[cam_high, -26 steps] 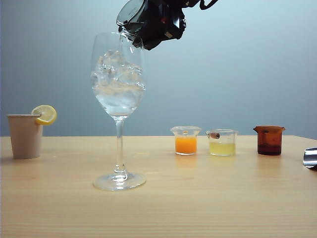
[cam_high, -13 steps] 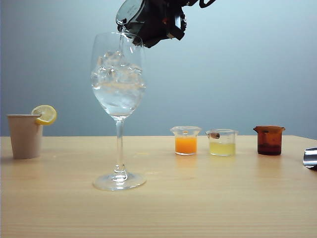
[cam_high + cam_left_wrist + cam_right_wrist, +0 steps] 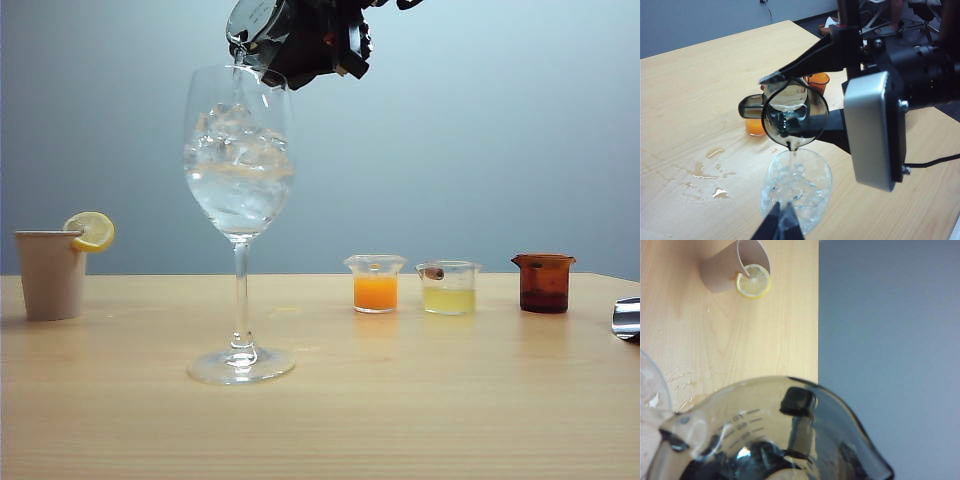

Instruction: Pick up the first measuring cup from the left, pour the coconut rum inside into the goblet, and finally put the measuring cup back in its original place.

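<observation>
Right end effector [image 3: 790, 100] grips the tipped measuring cup [image 3: 794, 116] above the iced goblet [image 3: 239, 160]; left end effector is shut.

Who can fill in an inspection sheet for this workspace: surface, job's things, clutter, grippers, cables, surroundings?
Surface: wooden table; wet splashes near the goblet.
Job's things: measuring cup tipped, spout over the goblet, which holds ice and clear liquid.
Clutter: paper cup with lemon slice; orange cup, yellow cup, amber cup.
Grippers: right gripper holds the measuring cup above the goblet; left gripper, jaws shut, empty.
Cables: black cable on the right arm.
Surroundings: plain grey wall.
</observation>
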